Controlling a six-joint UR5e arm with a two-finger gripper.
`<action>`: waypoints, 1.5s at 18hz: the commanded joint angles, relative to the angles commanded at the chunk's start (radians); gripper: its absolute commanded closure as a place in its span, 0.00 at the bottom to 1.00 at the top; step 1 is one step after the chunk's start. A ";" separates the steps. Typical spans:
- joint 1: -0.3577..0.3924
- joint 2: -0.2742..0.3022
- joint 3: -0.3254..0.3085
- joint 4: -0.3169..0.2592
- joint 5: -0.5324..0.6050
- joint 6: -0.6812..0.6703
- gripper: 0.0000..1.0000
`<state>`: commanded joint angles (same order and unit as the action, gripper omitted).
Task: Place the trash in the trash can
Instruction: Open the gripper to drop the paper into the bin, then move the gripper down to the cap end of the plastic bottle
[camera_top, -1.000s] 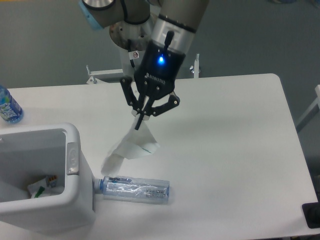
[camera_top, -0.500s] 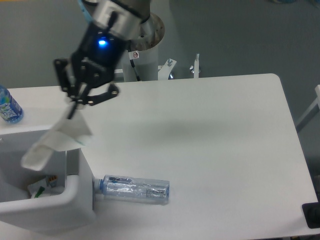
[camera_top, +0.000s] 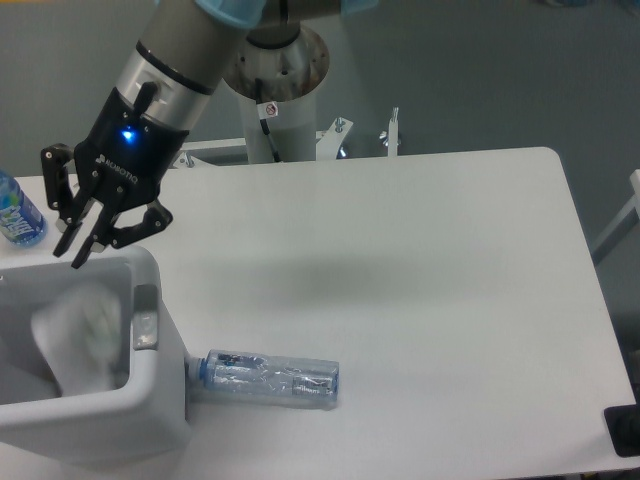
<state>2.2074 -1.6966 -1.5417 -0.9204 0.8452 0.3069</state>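
White plastic trash can (camera_top: 150, 400), rectangular with rounded corners and a thick rim, stood at the lower left of the white table (camera_top: 420, 300); a small grey tab marked its right wall. White crumpled paper packet (camera_top: 85, 330) was blurred inside the can, below the rim and apart from the claw. Black two-finger gripper (camera_top: 68, 245) hung just above the can's rear rim, fingers spread and holding nothing, a blue light lit on its body. Crushed clear plastic bottle (camera_top: 268, 377), bluish at cap and label, lay on its side on the table, cap end just beside the can's right wall. Upright blue-labelled bottle (camera_top: 17, 212) stood at the left edge, partly cut off.
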 joint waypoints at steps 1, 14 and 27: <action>0.006 -0.002 0.005 0.000 0.000 -0.018 0.00; 0.249 -0.046 0.003 0.003 0.199 -0.129 0.00; 0.239 -0.271 0.008 0.005 0.557 -0.492 0.00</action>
<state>2.4467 -1.9679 -1.5341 -0.9158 1.4021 -0.1855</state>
